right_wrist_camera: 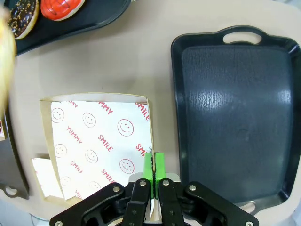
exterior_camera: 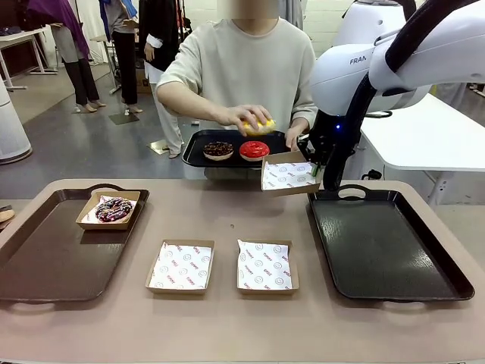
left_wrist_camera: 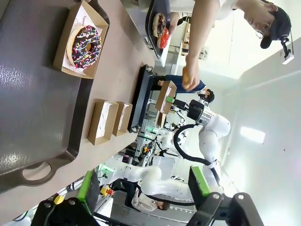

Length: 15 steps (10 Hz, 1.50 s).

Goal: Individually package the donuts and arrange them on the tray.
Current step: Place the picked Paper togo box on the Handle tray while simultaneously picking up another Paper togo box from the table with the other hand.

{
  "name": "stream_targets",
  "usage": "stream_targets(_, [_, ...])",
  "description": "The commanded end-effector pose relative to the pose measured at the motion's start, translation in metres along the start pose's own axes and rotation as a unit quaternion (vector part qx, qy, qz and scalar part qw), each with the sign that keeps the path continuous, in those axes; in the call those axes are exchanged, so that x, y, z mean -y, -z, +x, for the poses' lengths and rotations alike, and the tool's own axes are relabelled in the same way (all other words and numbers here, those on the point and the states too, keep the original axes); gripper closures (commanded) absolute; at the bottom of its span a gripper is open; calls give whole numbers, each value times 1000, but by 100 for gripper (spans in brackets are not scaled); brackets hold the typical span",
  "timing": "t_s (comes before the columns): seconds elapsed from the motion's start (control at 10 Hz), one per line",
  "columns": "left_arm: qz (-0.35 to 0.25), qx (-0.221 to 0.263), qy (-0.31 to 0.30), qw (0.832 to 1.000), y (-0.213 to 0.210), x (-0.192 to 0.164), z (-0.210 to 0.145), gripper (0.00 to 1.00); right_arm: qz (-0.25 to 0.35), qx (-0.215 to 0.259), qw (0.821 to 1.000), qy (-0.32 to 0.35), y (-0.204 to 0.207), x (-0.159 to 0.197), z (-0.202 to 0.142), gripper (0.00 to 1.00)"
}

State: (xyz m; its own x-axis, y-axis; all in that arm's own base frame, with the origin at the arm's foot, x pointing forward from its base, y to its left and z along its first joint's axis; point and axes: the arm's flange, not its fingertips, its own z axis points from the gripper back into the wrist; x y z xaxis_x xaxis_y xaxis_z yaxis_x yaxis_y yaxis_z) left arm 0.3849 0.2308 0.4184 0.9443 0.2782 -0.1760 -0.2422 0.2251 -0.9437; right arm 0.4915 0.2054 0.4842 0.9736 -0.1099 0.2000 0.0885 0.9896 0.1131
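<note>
Front view: right pincer clamped on rim of 1 empty box, held off table. The yellow donut sits in person's hand, just up-left of box — hand nearer; left pincer apart, far off.

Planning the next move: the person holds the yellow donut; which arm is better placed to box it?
Right. The right gripper is shut on an empty paper-lined box beside the person's hand with the yellow donut; the left gripper is open by the left tray.
</note>
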Motion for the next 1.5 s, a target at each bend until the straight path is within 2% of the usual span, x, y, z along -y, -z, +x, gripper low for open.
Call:
stream_targets(0.0, [-7,3,-1,1000,-2,-1,-1,0,-2,2,1000,1,-1,1,0,100])
stream_targets(1.4, [-7,3,-1,1000,-2,-1,-1,0,-2,2,1000,1,-1,1,0,100])
